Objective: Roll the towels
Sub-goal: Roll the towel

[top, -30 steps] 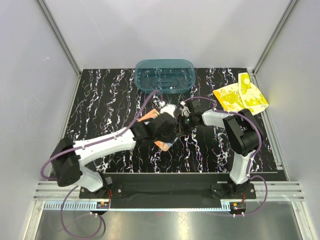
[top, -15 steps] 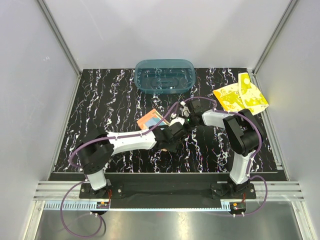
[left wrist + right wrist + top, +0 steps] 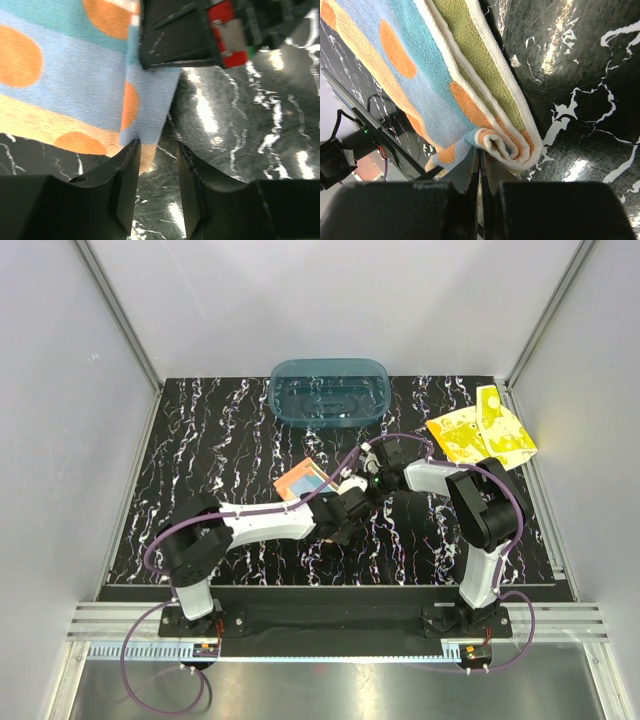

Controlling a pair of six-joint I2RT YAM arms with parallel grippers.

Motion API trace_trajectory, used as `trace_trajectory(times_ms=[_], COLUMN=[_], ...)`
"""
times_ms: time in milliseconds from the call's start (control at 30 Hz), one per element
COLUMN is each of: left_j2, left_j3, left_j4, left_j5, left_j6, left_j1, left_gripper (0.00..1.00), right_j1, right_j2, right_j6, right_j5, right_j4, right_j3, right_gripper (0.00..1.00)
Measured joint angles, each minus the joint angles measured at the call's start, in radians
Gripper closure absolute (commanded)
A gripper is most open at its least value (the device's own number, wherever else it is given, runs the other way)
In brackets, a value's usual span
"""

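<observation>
Right wrist view first: your right gripper (image 3: 480,156) has its jaws pressed together on the curled end of the dotted towel (image 3: 415,75), where the folded layers bunch up right at the tips. From that pinch the cloth runs away ahead of the jaws and off to their left. You see blue, teal and yellow bands with orange dots on one face, and green and white on the other.

Your left gripper (image 3: 157,146) has its jaws apart with nothing between them. In its wrist view, a corner of the dotted towel hangs just ahead of the finger on the left side. You cannot tell whether cloth and fingertip touch. Further ahead of those jaws, the right gripper's black fingers sit over the towel's edge. The black marbled table (image 3: 240,125) shows ahead and to the right.

From the top external view, both grippers meet just beside each other. The yellow towel (image 3: 480,435) lies well apart from either pair of jaws, and the teal tub (image 3: 328,392) stands beyond them.
</observation>
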Motion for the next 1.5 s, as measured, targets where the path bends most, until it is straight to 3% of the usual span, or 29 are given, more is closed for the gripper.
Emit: trace_trajectory(times_ms=[267,533,800,1067,1100,1267,1500], left_j2=[0.048,0.061,0.074,0.099,0.101,0.119,0.068], left_j3=[0.003,0.009,0.011,0.034,0.035,0.048,-0.002], left_j4=[-0.023,-0.041,-0.082,-0.089,-0.086,-0.082,0.001], left_j5=[-0.053,-0.104,-0.164,-0.169,-0.167,-0.154,0.026], left_j6=[-0.004,0.000,0.041,0.092,0.099,0.135,0.143], left_j1=[0.000,-0.002,-0.002,-0.002,-0.002,-0.002,0.047], left_gripper=[0.60,0.50,0.49,0.61,0.72,0.98,1.00], right_j1=[0.000,0.000,0.000,0.000,0.000,0.000,-0.002], right_j2=[0.002,0.005,0.021,0.045,0.048,0.070,0.088], right_j6=[0.000,0.000,-0.003,-0.010,-0.011,-0.028,-0.064], right_j5=[-0.002,-0.010,-0.026,-0.036,-0.037,-0.046,-0.027], right_j4=[0.000,0.000,-0.004,-0.028,-0.032,-0.060,-0.123], right_j3=[0.000,0.002,0.015,0.047,0.052,0.085,0.134], right_gripper=[0.95,0.96,0.96,0.96,0.96,0.96,0.95])
